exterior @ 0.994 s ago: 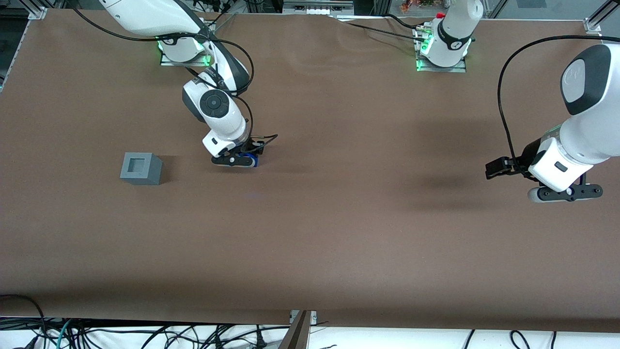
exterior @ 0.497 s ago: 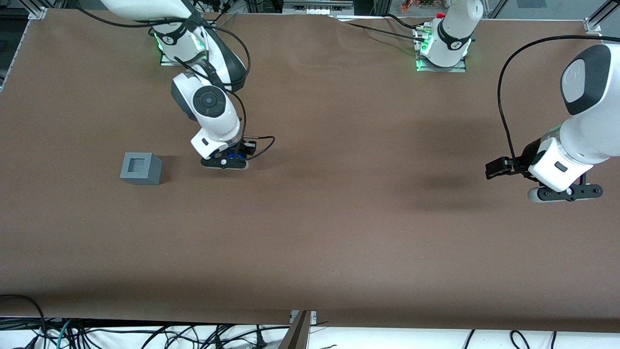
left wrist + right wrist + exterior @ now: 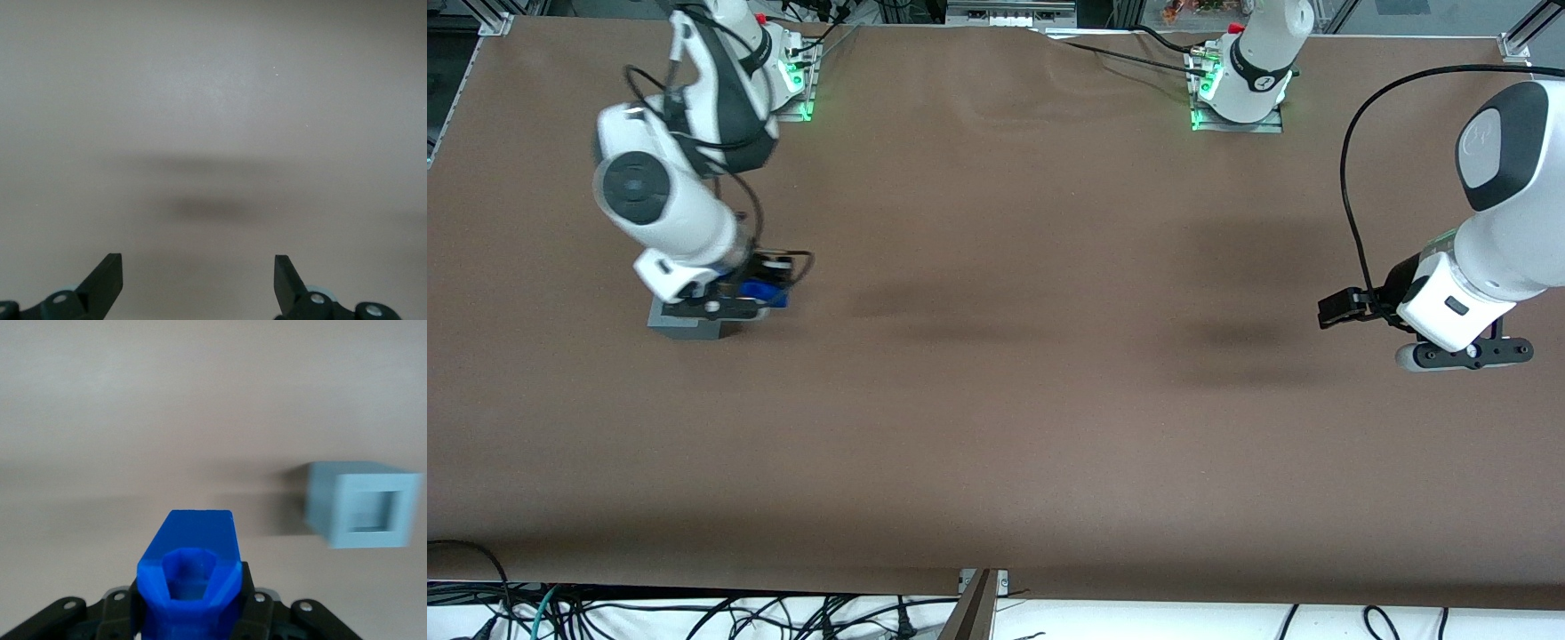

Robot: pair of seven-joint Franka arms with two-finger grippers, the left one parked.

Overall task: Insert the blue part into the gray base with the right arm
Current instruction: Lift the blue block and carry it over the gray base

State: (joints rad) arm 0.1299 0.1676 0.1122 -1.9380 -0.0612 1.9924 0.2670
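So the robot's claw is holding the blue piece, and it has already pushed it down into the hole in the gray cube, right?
Not quite. The gripper does hold the blue part, but it is not in the gray base yet. The right wrist view shows the part apart from the base, whose socket is empty. In the front view the gripper is at the base.

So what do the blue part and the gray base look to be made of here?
Blue part: likely plastic, deep blue with a slight sheen and crisp faceted edges, held in the end effector beside the base. Gray base: probably plastic too, matte, uniform gray, sharp-cornered, with a square socket. Neither shows metallic glare; exact material is uncertain.
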